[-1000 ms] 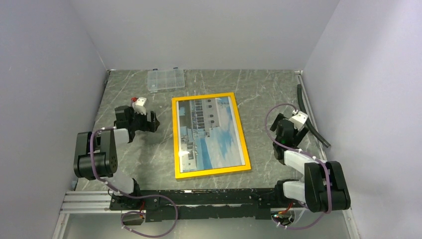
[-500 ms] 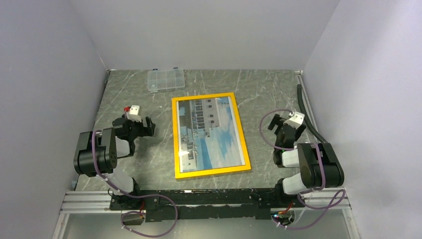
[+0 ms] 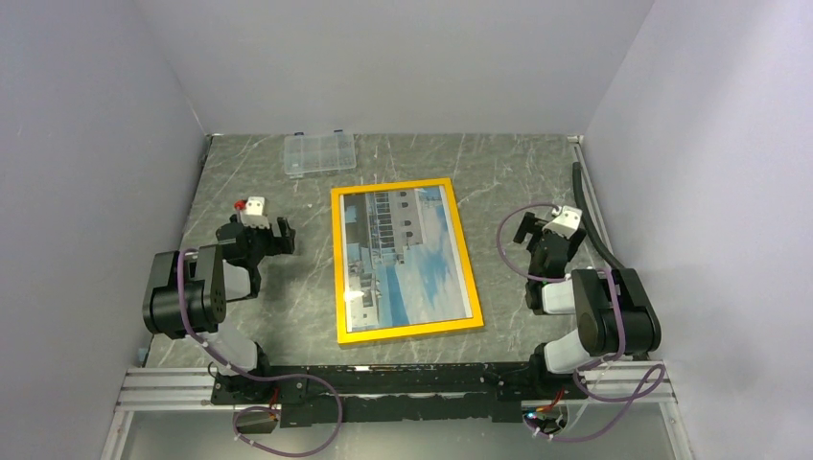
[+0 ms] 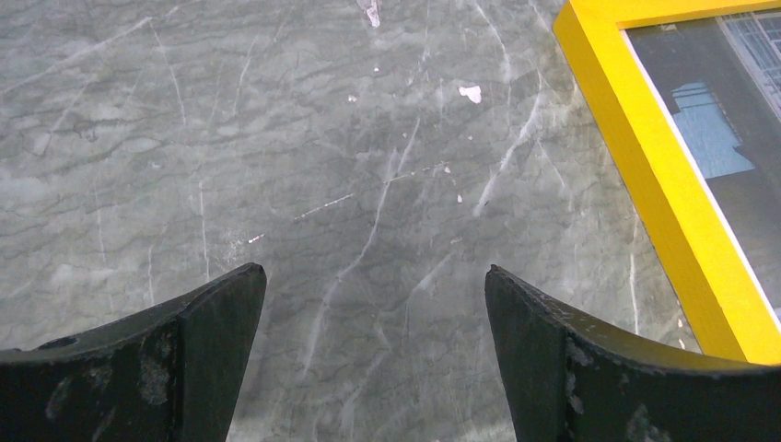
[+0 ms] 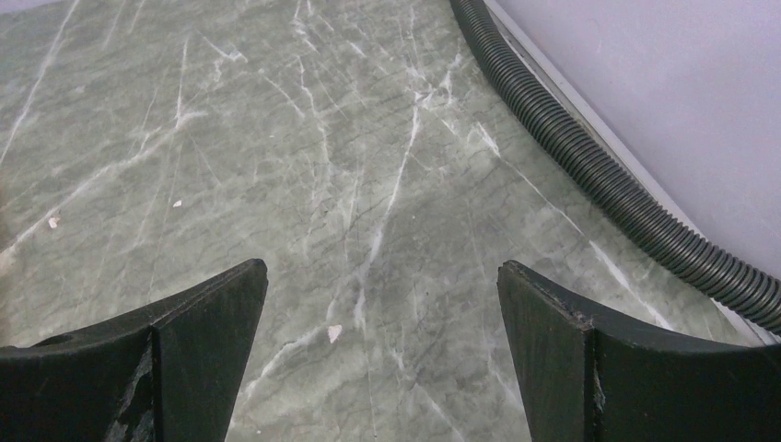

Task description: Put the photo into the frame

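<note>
The frame (image 3: 467, 264) with its bright yellow-orange border lies flat in the middle of the table, long side running front to back. The photo (image 3: 407, 257) of a white-grey building against blue sky shows inside the border. In the left wrist view the frame's yellow edge (image 4: 663, 184) runs down the right side. My left gripper (image 3: 285, 235) is open and empty, on the table left of the frame; its jaws stand wide apart over bare marble (image 4: 373, 276). My right gripper (image 3: 525, 230) is open and empty, right of the frame, also over bare marble (image 5: 382, 272).
A small clear plastic compartment box (image 3: 318, 152) sits at the back left. A black corrugated hose (image 3: 596, 225) runs along the right wall; it also shows in the right wrist view (image 5: 589, 157). Grey walls close in the left, back and right sides.
Both arms have moved only a little. The left gripper has stayed to the left of the frame. The right gripper has shifted slightly toward the back. The frame and photo have not moved.
</note>
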